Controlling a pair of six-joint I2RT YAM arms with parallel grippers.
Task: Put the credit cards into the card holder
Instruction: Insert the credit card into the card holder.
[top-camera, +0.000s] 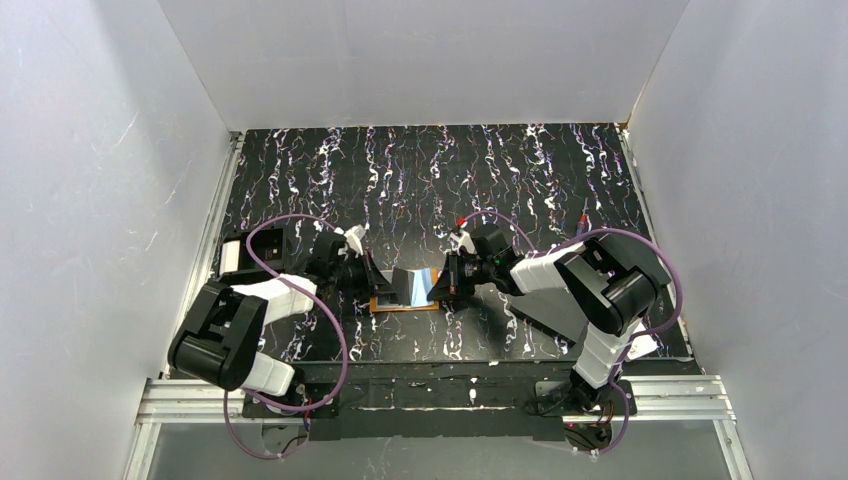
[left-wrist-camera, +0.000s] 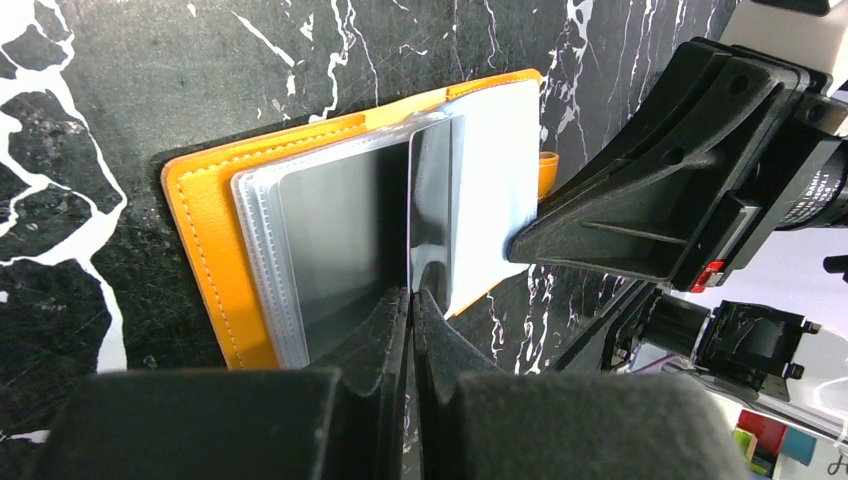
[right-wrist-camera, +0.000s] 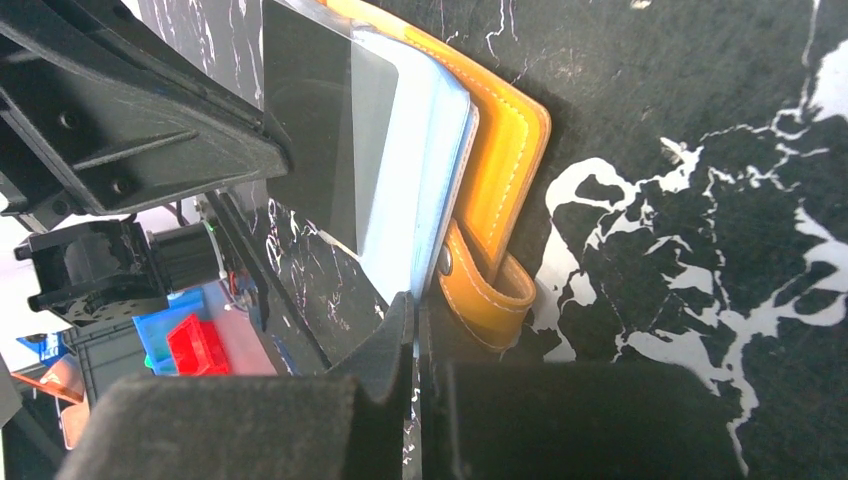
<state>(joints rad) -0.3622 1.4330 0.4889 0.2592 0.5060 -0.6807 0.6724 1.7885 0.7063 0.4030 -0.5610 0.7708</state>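
The card holder (left-wrist-camera: 200, 220) lies opened flat on the worktop (top-camera: 420, 180) midway between the two arms, directly in front of both pincers; its orange cover spreads from left to right, so the fold line, as I judge it, runs away from the arm bases and crosswise to the line joining the pincers; the clear sleeves (left-wrist-camera: 340, 240) rise from that fold like the leaves of a book; the left pincer (left-wrist-camera: 410, 300) is closed tight, no gap between its fingers, and a single upright leaf runs straight down into the seam between them, so it has that sleeve by its edge; the right pincer (right-wrist-camera: 415, 305) is likewise closed, coming in from the opposite side, and the corner of the pale outer leaves meets its fingertips, so it appears to nip that bundle, with the snap tab (right-wrist-camera: 490, 295) lying just beside it on the worktop; neither arm is clearly the nearer, each touching the holder from its own side; the two grips part the leaves, and the pocket mouth between them opens upward; no loose card shows in any view, and whether the dark panels inside the sleeves are cards or only reflections I cannot tell; any card would probably have to come in from above, along the fold line, between the two pincers.
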